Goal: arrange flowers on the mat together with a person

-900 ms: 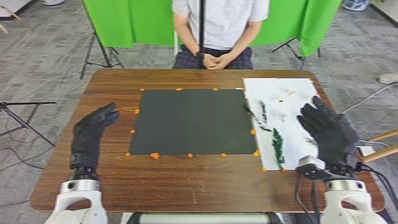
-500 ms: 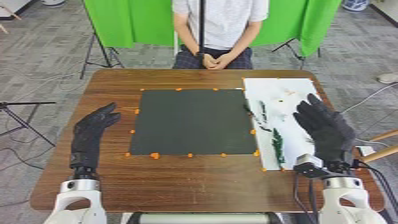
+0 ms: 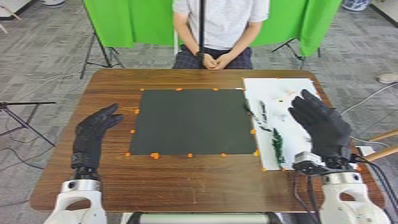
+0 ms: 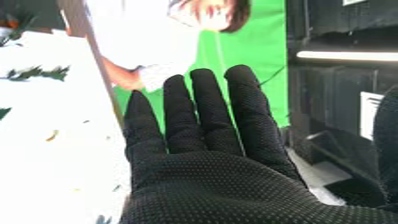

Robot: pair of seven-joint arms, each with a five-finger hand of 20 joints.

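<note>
The black-gloved right robot hand (image 3: 322, 120), fingers straight and a bit apart, could squash the thin green leafy stem (image 3: 278, 145) on the flat white sheet (image 3: 265, 89), right of frame, by pressing too hard.

Head view: camera was set high at the robot's head, well back, and faced forward and down over the whole table (image 3: 195, 185). Right wrist view: camera sat at the wrist, close up to the right hand (image 3: 325, 127), and faced along its fingers. Both views covered that hand, the white sheet (image 3: 266, 89) and the green curtain (image 3: 133, 25)
</note>
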